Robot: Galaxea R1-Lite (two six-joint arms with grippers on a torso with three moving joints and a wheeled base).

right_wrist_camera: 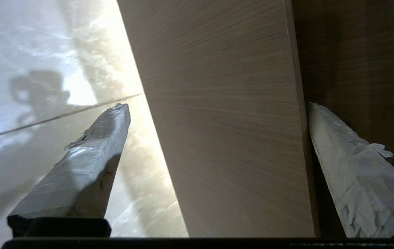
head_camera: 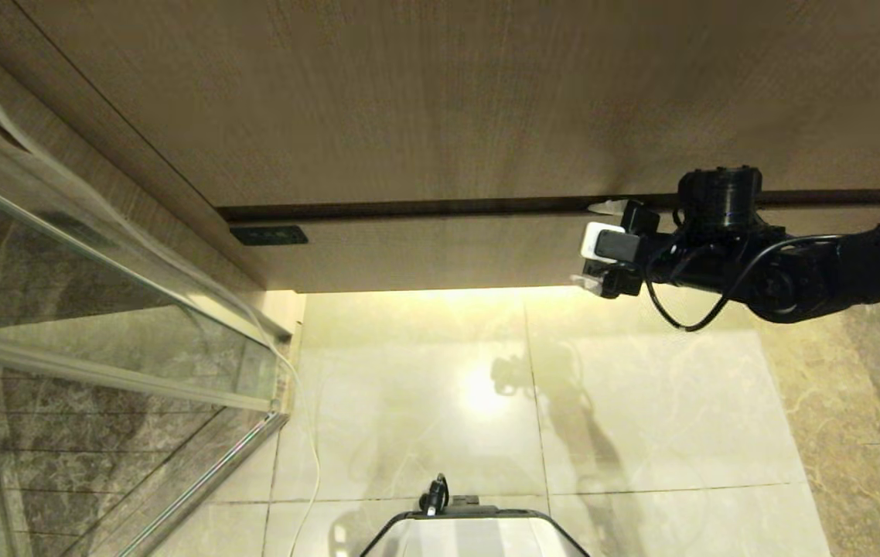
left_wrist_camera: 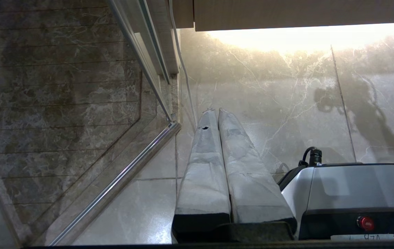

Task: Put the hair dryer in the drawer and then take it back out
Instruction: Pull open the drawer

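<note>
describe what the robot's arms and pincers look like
The right arm is black, with a round black wrist housing and a loose black cable looping beneath. The right pincer has long tapered fingers wrapped in whitish tape on black bases. The left pincer has the same taped fingers.

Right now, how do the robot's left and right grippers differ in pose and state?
The right gripper stands wide open, its white-wrapped fingers straddling the light wood-grain drawer front, one at the dark gap above it, one below its lower edge. The left gripper is shut, fingers pressed together, hanging idle over the pale marble floor beside the robot's base, touching nothing. Both have tapered fingers with worn white wrapping.
</note>
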